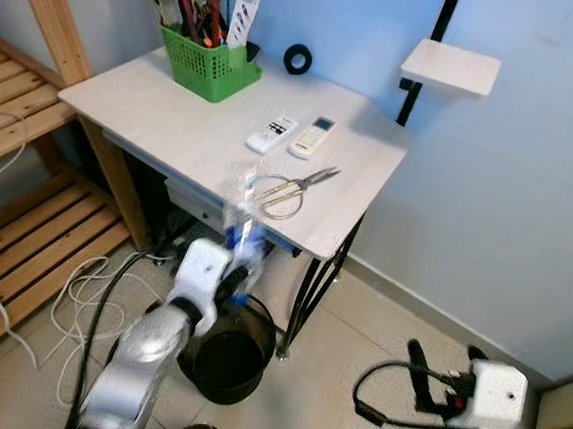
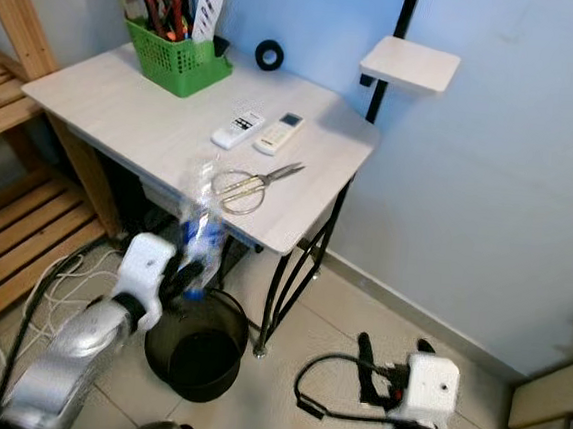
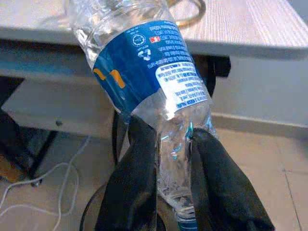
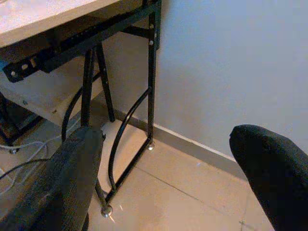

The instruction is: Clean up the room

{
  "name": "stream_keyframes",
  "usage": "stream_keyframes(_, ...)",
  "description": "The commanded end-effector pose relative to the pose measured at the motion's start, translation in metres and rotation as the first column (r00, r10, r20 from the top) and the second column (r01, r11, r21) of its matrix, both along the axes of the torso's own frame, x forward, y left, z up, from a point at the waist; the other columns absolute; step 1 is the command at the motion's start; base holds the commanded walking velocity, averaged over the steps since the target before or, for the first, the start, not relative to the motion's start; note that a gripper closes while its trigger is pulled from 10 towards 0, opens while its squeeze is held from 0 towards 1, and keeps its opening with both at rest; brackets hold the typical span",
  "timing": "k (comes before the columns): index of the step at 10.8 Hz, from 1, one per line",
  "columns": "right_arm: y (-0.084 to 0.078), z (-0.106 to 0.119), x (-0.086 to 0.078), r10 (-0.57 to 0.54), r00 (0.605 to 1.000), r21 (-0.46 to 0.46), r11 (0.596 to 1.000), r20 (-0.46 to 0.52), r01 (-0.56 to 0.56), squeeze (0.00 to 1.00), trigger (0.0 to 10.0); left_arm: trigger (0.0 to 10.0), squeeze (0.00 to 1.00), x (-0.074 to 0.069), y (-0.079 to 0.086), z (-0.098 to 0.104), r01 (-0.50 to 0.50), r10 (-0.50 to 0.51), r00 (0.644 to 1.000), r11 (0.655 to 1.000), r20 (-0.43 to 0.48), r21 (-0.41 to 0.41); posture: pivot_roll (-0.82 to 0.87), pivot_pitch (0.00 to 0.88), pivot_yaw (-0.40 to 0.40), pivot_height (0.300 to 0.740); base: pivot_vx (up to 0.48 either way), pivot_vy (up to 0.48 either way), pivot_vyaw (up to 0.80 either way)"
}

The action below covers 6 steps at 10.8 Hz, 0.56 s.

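Left gripper (image 1: 242,271), lower centre of frame, clamps the crushed plastic bottle (image 1: 243,216) at its lower end. The bottle's long axis stands nearly upright, directly above the black bin (image 1: 229,355). Right gripper (image 1: 443,374), lower right, fingers spread wide, empty.

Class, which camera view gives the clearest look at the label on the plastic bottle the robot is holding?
The left wrist view: the plastic bottle is close up, its blue label readable, pinched by the left end effector. Both eye views show it small and glary by the table edge above the black bin. The right wrist view faces the table legs.
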State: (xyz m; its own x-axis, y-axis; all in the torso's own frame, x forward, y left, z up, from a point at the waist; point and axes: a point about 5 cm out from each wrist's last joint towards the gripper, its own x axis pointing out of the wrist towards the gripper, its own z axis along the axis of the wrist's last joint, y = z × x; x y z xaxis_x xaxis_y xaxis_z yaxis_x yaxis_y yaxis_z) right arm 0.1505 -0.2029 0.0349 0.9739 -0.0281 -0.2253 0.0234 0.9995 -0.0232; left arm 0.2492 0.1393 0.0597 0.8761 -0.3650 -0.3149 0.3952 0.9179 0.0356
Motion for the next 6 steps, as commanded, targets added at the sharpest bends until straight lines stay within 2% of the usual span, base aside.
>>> stream_keyframes(1, -0.003, 0.004, -0.001, -0.002, 1.000, -0.005, 1.000, 0.007, 0.002, 0.02, 10.0, 10.0, 0.00, -0.003, -0.002, 0.005, 0.028, -0.028, 1.000, 1.000, -0.001, 0.003, 0.00, 0.108, 0.005, 0.740, 0.000, 0.000, 0.00)
stream_keyframes(3, 0.002, 0.000, -0.002, 0.028, 1.000, 0.003, 1.000, -0.010, -0.028, 0.02, 10.0, 10.0, 0.00, -0.001, 0.005, -0.015, -0.040, 0.040, 0.982, 0.999, -0.186, 0.001, 0.00, 0.110, -0.001, 0.740, 0.000, 0.000, 0.00)
stream_keyframes(4, 0.003, 0.001, -0.003, 0.036, 0.999, 0.004, 0.999, -0.015, -0.036, 0.02, 10.0, 10.0, 0.00, 0.000, 0.008, -0.017, -0.075, 0.071, 0.970, 0.997, -0.231, -0.006, 0.00, 0.114, -0.003, 0.740, 0.000, 0.000, 0.00)
stream_keyframes(6, 0.000, 0.000, -0.008, 0.034, 0.999, 0.000, 0.999, -0.028, -0.034, 0.02, 10.0, 10.0, 0.00, -0.009, 0.012, -0.025, -0.136, 0.119, 0.938, 0.990, -0.325, -0.032, -0.01, 0.117, -0.008, 0.740, 0.000, 0.000, 0.00)
